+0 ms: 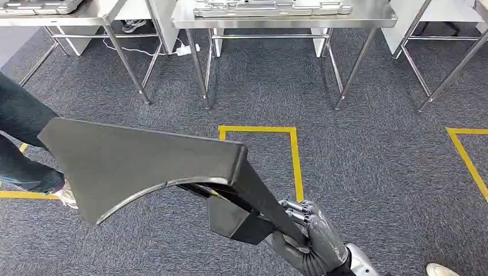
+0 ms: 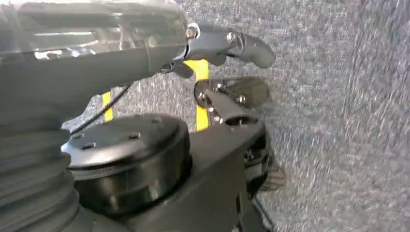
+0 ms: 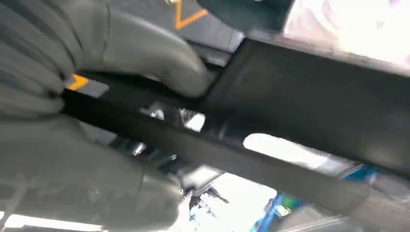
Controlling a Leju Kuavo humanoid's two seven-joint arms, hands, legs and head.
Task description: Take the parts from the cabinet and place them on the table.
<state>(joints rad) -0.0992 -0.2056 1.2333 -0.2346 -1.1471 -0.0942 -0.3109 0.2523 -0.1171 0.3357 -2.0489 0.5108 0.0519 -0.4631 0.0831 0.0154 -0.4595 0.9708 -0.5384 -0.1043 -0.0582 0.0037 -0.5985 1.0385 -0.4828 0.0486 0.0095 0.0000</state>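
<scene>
Large black part [image 1: 138, 167] held above grey carpet [image 1: 374, 172], right robot hand [image 1: 313, 236] clenched around its narrow bar, left robot hand [image 2: 227, 46] hanging released, steel desk [image 1: 285, 20] ahead carrying grey parts [image 1: 270, 7], person's leg [image 1: 20, 132] at left

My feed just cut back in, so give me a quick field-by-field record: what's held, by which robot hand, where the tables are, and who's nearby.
held item: large black plastic part, carried over the carpet
right robot hand: grips the part's narrow bar end
left robot hand: holds nothing, hangs above the floor
target: steel table ahead, already bearing grey parts
floor: grey carpet with a yellow tape outline
bystander: person's leg at the robot's left
task state: part not yet on the table
</scene>
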